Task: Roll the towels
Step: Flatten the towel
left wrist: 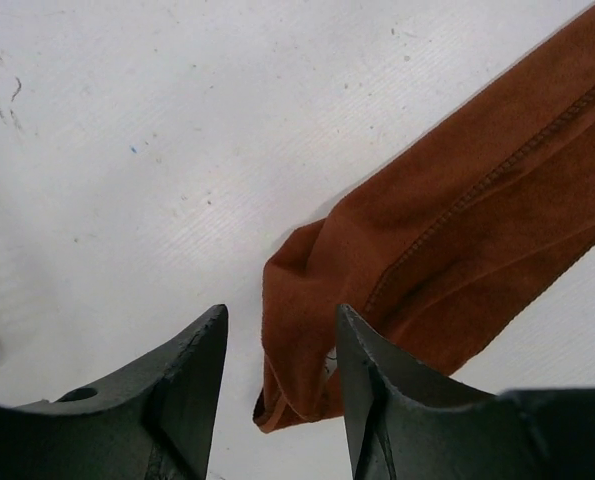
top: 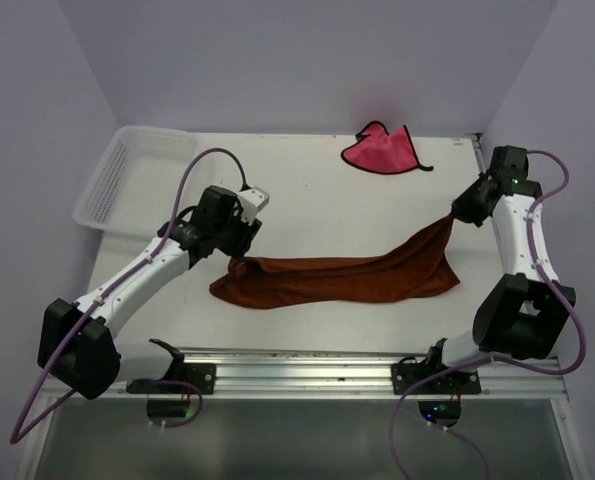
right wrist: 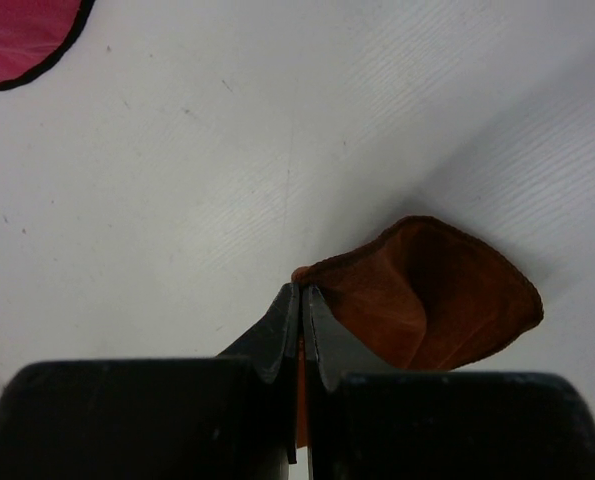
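Lengthwise, the brown towel (top: 347, 278) stretches from left tool (left wrist: 280, 325) to pinching right tool (right wrist: 302, 295).

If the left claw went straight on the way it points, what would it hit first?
Probably the loose end of the rust-brown towel, just ahead of the left claw, with the table under it; depth is unclear.

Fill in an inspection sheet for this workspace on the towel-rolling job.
Surface: white table, lightly speckled.
Job's things: brown towel folded into a long strip, not rolled; pink towel lying near the far edge, not rolled.
Clutter: white mesh basket at the far left corner.
Grippers: left gripper open over the brown towel's left end; right gripper shut on its raised right corner.
Cables: purple cables run along both arms, off the towels.
Surroundings: pale walls on three sides.
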`<action>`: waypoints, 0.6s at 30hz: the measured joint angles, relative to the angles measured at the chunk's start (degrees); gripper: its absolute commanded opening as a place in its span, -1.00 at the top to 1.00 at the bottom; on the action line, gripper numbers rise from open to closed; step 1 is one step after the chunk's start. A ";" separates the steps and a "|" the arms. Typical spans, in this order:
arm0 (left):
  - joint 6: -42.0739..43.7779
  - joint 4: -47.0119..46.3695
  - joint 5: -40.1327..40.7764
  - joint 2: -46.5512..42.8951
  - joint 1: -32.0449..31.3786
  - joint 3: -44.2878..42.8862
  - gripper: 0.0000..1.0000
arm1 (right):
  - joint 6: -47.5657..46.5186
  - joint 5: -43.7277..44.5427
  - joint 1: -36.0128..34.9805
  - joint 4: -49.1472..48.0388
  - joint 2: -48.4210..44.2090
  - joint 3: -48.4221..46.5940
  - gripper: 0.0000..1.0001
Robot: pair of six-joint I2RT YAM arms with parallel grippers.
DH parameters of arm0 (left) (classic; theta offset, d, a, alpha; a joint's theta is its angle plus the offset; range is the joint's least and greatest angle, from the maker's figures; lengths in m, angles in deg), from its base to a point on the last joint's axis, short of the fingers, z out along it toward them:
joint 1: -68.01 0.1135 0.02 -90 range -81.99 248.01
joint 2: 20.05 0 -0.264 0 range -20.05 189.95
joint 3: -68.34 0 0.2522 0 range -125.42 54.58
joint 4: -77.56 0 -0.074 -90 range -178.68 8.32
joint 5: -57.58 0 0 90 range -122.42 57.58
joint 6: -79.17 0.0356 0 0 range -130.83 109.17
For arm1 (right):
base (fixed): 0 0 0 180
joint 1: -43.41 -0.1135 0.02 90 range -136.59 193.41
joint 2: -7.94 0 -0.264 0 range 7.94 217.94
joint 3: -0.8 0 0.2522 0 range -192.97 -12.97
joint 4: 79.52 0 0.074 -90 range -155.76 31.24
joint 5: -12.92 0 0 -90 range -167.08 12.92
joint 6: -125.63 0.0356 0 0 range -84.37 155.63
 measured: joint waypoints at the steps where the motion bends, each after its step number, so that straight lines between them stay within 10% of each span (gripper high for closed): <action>1: 0.02 -0.07 0.20 -0.20 0.00 -0.07 -0.02 | 0.00 -0.31 0.00 -0.44 0.20 0.02 1.00; 18: -4.17 -0.24 3.74 -14.27 -9.57 6.82 0.07 | 0.00 -0.15 0.00 -4.22 0.72 1.38 1.00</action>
